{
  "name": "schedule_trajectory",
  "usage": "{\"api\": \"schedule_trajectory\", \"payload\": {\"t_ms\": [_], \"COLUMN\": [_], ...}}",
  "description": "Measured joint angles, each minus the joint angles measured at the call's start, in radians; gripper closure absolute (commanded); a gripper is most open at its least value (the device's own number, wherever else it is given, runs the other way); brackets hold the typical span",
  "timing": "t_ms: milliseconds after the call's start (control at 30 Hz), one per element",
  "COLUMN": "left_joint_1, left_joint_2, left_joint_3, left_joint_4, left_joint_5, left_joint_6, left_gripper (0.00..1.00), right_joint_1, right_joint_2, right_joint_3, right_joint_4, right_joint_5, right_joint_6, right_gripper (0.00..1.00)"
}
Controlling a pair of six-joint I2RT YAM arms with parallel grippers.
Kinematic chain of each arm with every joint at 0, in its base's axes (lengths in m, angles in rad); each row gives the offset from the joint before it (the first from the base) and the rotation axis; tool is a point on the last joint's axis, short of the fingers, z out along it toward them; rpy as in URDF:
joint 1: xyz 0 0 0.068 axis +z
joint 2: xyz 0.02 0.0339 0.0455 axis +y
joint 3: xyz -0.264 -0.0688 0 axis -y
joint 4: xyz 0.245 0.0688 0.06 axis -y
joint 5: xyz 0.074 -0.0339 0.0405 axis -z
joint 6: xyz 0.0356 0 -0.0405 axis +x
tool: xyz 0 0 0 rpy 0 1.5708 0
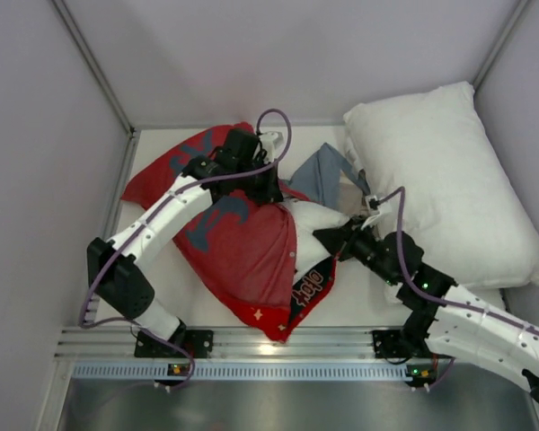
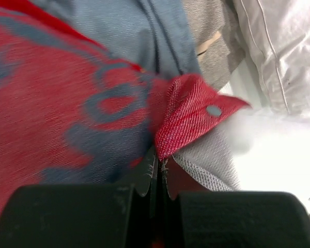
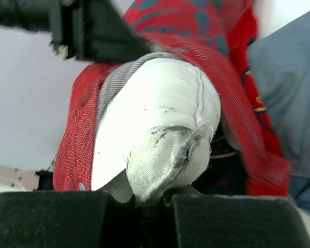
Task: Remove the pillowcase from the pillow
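The red pillowcase [image 1: 242,247] with grey-blue print lies mid-table, still around the white pillow [image 1: 316,218], whose corner sticks out of its open hem. My left gripper [image 1: 262,184] is shut on the pillowcase's hem edge [image 2: 188,111], at the case's far side. My right gripper [image 1: 331,236] is shut on the pillow's smudged white corner [image 3: 168,134], with red pillowcase fabric [image 3: 80,139] bunched around it. The left arm's black gripper [image 3: 93,31] shows at the top of the right wrist view.
A second, smoother white pillow [image 1: 449,180] lies at the right. A plain grey-blue cloth [image 1: 328,171] lies between it and the pillowcase, also in the left wrist view [image 2: 129,31]. Walls close in the table at left, back and right.
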Motion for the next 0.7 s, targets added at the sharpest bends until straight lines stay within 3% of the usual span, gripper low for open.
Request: {"api": "schedule_trajectory", "payload": {"t_ms": [200,367,400,433,500,533,633,700], "left_joint_1": [0.054,0.163,0.186,0.206,0.225,0.229,0.189,0.088], "left_joint_2": [-0.177,-0.257,-0.267,-0.275,-0.289,-0.296,-0.346,-0.395], "left_joint_3": [-0.140,-0.241,-0.255,-0.264,-0.265,-0.265,-0.265,-0.265], "left_joint_4": [0.029,0.034,0.029,0.024,0.014,0.013,0.009,0.009], "left_joint_5": [-0.042,-0.056,-0.055,-0.052,-0.037,-0.023,0.006,-0.010], "left_joint_6": [0.000,-0.004,-0.005,-0.003,-0.009,-0.013,-0.032,-0.054], "left_gripper": [1.00,0.97,0.84,0.57,0.38,0.01,0.01,0.01], "right_joint_1": [-0.013,-0.019,-0.019,-0.021,-0.024,-0.028,-0.034,-0.040], "right_joint_2": [-0.158,-0.175,-0.174,-0.168,-0.139,-0.116,-0.032,0.033], "right_joint_3": [0.089,0.148,0.152,0.157,0.167,0.173,0.195,0.200], "right_joint_4": [-0.277,-0.411,-0.425,-0.436,-0.449,-0.449,-0.443,-0.425], "right_joint_5": [0.218,0.358,0.378,0.390,0.402,0.404,0.397,0.373], "right_joint_6": [-0.043,-0.055,-0.055,-0.055,-0.055,-0.055,-0.054,-0.050], "right_gripper": [1.00,1.00,1.00,1.00,1.00,1.00,1.00,1.00]}}
